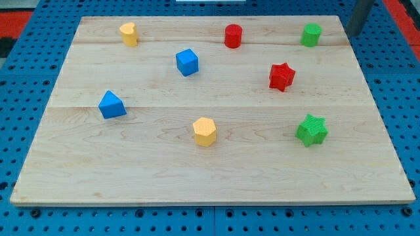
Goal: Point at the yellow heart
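Note:
The yellow heart (129, 34) stands near the top left corner of the wooden board (210, 177). My tip (352, 33) is at the view's top right, just off the board's top right corner. It is far to the right of the yellow heart and touches no block. The nearest block to my tip is the green cylinder (311, 35), a little to its left.
A red cylinder (233, 36) sits at the top middle, a blue cube (187, 62) below the heart's right, a blue triangle (111, 105) at the left. A yellow hexagon (205, 132), a red star (281, 77) and a green star (312, 130) lie lower and to the right.

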Action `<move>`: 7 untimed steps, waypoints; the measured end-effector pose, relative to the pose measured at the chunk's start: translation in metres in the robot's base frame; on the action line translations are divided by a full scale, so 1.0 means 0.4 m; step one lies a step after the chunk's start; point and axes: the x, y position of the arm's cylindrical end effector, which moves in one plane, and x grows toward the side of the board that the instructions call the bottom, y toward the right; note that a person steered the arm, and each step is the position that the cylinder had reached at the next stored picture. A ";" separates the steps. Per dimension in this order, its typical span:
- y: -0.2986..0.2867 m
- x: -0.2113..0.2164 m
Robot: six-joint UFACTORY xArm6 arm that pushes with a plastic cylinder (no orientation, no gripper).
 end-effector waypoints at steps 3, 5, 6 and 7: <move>0.019 -0.100; -0.315 -0.097; -0.602 -0.095; -0.868 -0.095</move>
